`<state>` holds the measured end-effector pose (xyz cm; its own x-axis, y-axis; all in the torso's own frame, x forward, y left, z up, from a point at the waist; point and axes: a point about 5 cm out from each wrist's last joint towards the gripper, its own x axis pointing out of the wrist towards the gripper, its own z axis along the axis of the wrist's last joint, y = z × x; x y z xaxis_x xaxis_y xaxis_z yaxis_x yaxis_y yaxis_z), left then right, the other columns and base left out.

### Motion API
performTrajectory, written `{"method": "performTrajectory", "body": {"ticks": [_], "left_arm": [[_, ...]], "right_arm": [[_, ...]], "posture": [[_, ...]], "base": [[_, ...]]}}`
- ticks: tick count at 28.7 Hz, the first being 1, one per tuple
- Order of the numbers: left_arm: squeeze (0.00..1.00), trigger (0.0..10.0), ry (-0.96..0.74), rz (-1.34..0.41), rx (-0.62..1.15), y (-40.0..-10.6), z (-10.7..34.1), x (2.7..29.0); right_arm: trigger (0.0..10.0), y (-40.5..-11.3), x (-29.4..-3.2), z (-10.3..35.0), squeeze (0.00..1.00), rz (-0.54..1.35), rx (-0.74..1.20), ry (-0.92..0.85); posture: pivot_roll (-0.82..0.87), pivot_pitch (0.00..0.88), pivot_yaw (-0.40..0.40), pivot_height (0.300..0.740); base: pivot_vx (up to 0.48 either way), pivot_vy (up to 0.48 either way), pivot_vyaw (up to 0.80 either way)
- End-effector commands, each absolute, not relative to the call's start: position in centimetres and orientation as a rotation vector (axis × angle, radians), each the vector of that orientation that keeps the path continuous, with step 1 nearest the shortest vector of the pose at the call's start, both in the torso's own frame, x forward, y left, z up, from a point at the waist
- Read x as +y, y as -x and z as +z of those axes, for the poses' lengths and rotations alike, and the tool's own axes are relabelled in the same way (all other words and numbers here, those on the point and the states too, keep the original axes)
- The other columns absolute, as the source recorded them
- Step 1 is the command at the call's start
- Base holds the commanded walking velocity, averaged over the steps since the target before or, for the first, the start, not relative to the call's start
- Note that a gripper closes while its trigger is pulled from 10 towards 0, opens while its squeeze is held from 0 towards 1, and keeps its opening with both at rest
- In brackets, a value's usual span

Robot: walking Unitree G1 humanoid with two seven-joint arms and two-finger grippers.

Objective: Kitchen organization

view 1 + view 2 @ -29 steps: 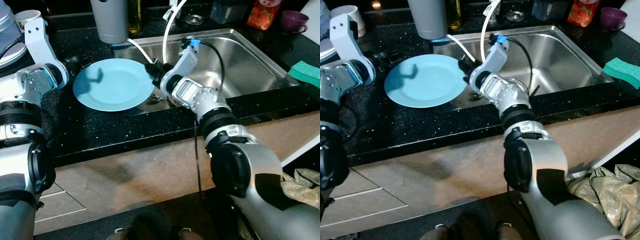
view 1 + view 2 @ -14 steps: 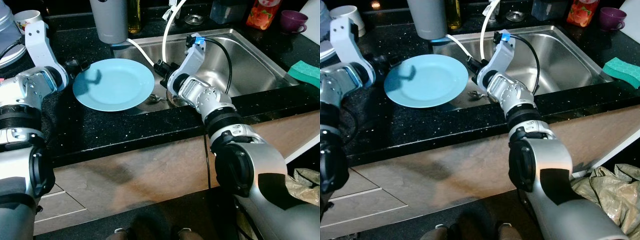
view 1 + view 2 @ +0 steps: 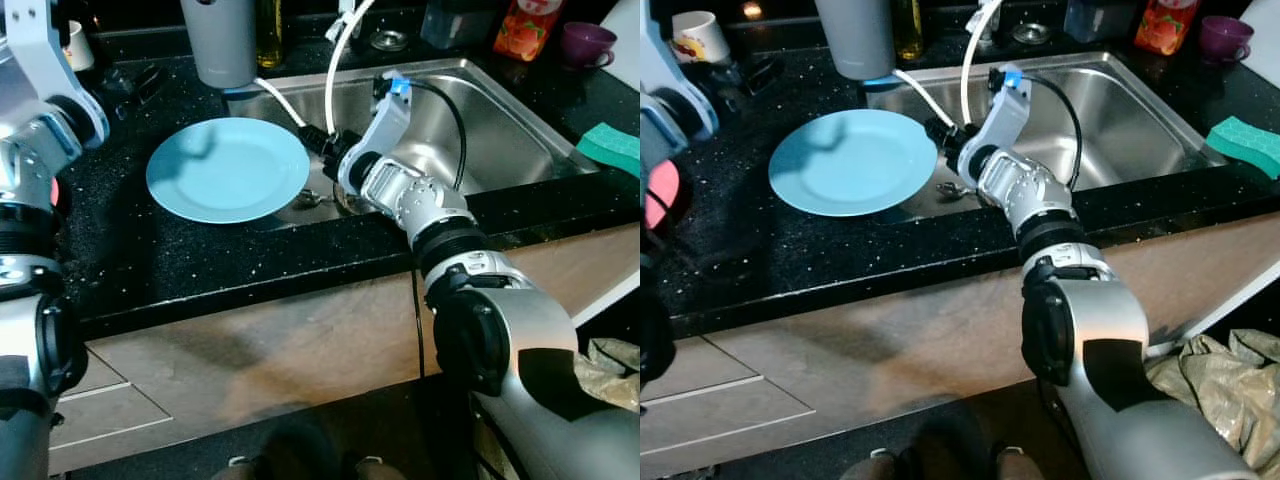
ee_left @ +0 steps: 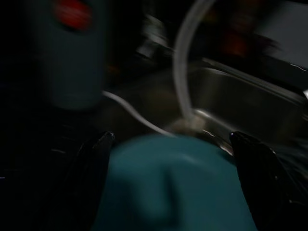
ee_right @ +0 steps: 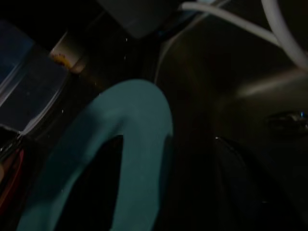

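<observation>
beside sink, blue plate (right claw near)

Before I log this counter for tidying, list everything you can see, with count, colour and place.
plate: one, light blue, on the black counter, left of the sink
sink: one, steel, set in the counter
hoses: two, white, running into the sink
canister: one, grey, behind the plate
sponge: one, green, counter right of the sink
cup: one, purple, far right
mug: one, white, far left
carton: one, orange, behind the sink
left gripper: open, above the counter, behind and left of the plate
right gripper: at the plate's right rim
</observation>
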<state>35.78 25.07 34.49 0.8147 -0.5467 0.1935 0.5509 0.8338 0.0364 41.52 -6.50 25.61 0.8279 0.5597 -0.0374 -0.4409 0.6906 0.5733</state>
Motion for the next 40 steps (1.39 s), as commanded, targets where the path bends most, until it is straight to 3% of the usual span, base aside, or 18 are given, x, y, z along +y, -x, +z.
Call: {"method": "performTrajectory", "body": {"ticks": [1, 5, 6, 7, 11, 22, 23, 25, 26, 40], "left_arm": [[0.00, 10.0, -0.009, -0.680, -0.148, -35.0, 34.1, 24.7], [0.00, 10.0, -0.055, -0.710, -0.103, -34.6, 33.4, 24.8], [0.00, 10.0, -0.069, -0.711, -0.090, -34.5, 33.1, 25.0], [0.00, 10.0, -0.075, -0.707, -0.086, -34.4, 32.9, 25.3], [0.00, 10.0, -0.088, -0.659, -0.072, -34.1, 32.5, 26.6], [0.00, 10.0, -0.106, -0.675, -0.021, -33.6, 31.1, 25.9], [0.00, 10.0, -0.112, -0.677, -0.018, -33.6, 31.0, 25.7], [0.00, 10.0, -0.116, -0.678, -0.016, -33.6, 31.0, 25.6], [0.00, 10.0, -0.123, -0.678, -0.014, -33.6, 30.9, 25.5], [0.00, 10.0, -0.122, -0.652, -0.029, -33.7, 31.0, 25.4]], "right_arm": [[10.0, -41.3, -6.3, 24.7, 1.00, 0.578, 0.259, -0.560], [10.0, -41.3, -6.3, 24.6, 1.00, 0.577, 0.272, -0.564], [10.0, -41.2, -6.2, 24.6, 0.20, 0.591, 0.282, -0.586], [10.0, -41.1, -6.1, 24.6, 0.00, 0.604, 0.288, -0.607], [10.0, -40.8, -5.7, 25.0, 0.00, 0.681, 0.313, -0.715], [10.0, -40.2, -4.2, 24.5, 0.00, 0.768, 0.326, -0.588], [2.9, -40.2, -4.2, 24.5, 0.00, 0.768, 0.326, -0.585], [2.9, -40.2, -4.1, 24.5, 0.00, 0.768, 0.325, -0.584], [0.0, -40.2, -4.2, 24.4, 0.00, 0.766, 0.325, -0.589], [0.0, -40.5, -5.1, 24.7, 0.00, 0.729, 0.298, -0.613]], "posture": [[0.05, 0.152, -0.022, 0.740], [0.05, 0.152, -0.022, 0.740], [0.05, 0.150, -0.025, 0.740], [0.05, 0.150, -0.025, 0.740], [0.05, 0.146, -0.032, 0.740], [0.05, 0.138, -0.033, 0.740], [0.05, 0.138, -0.033, 0.740], [0.05, 0.138, -0.033, 0.740], [0.05, 0.136, -0.033, 0.740], [0.05, 0.139, -0.031, 0.740]], "base": [[0.000, 0.000, 0.00], [0.000, 0.000, 0.00], [0.000, 0.000, 0.00], [0.000, 0.000, 0.00], [0.000, 0.000, 0.00], [0.000, 0.000, 0.00], [0.000, 0.000, 0.00], [0.000, 0.000, 0.00], [0.000, 0.000, 0.00], [0.000, 0.000, 0.00]]}}
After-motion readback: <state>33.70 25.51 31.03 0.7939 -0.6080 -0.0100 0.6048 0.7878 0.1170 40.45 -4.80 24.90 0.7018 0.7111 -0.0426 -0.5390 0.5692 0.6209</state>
